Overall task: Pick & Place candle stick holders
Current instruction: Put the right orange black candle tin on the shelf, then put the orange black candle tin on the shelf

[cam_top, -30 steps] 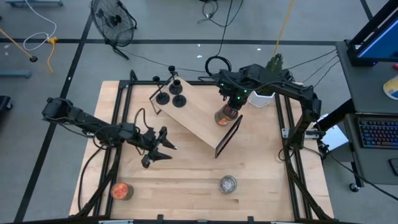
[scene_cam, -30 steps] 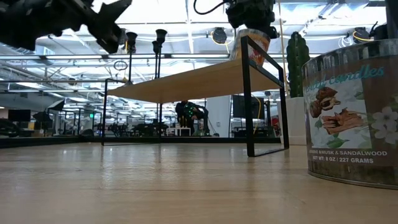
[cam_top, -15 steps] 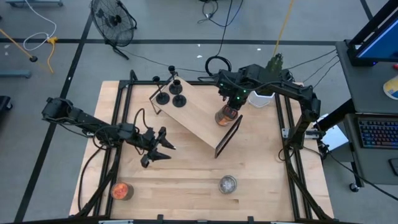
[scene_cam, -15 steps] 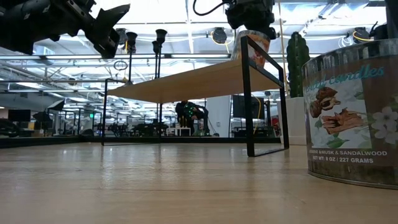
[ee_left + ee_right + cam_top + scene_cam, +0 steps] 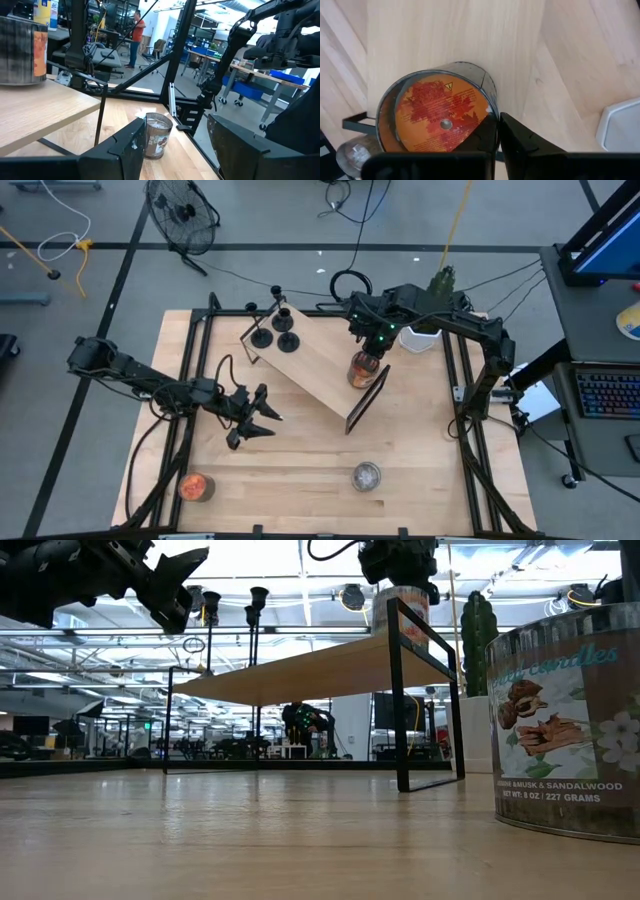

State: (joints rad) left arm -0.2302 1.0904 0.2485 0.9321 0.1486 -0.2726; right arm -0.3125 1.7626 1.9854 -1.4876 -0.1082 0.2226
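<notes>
A wooden shelf [image 5: 310, 370] on a black frame stands slantwise on the table. Three black candle stick holders [image 5: 277, 330] stand on its far left end. My right gripper [image 5: 499, 137] is shut on an orange glass cup [image 5: 361, 369] at the shelf's right end. My left gripper [image 5: 258, 416] hovers open above the table, left of the shelf, holding nothing. Past its fingers the left wrist view shows a silvery cup [image 5: 156, 136], which stands on the table near the front edge [image 5: 367, 475]. A second orange cup [image 5: 195, 485] stands at the front left. My right gripper pinches the orange cup's glass wall at the rim [image 5: 491, 111], one finger inside the cup and one outside. The fingers come from above, pointing steeply down. The cup stands upright, and in the left wrist view its bottom [image 5: 20, 80] seems to sit on the shelf board.
A white pot with a cactus [image 5: 420, 338] stands just behind the shelf's right end, close to my right arm. The shelf's black frame post [image 5: 397, 690] rises at its right end. Bare wood lies between the shelf and the front cups.
The orange cup in my right gripper has gone from tilted to more upright and has shifted slightly toward the near edge at the shelf's right end. My left gripper has kept still.
</notes>
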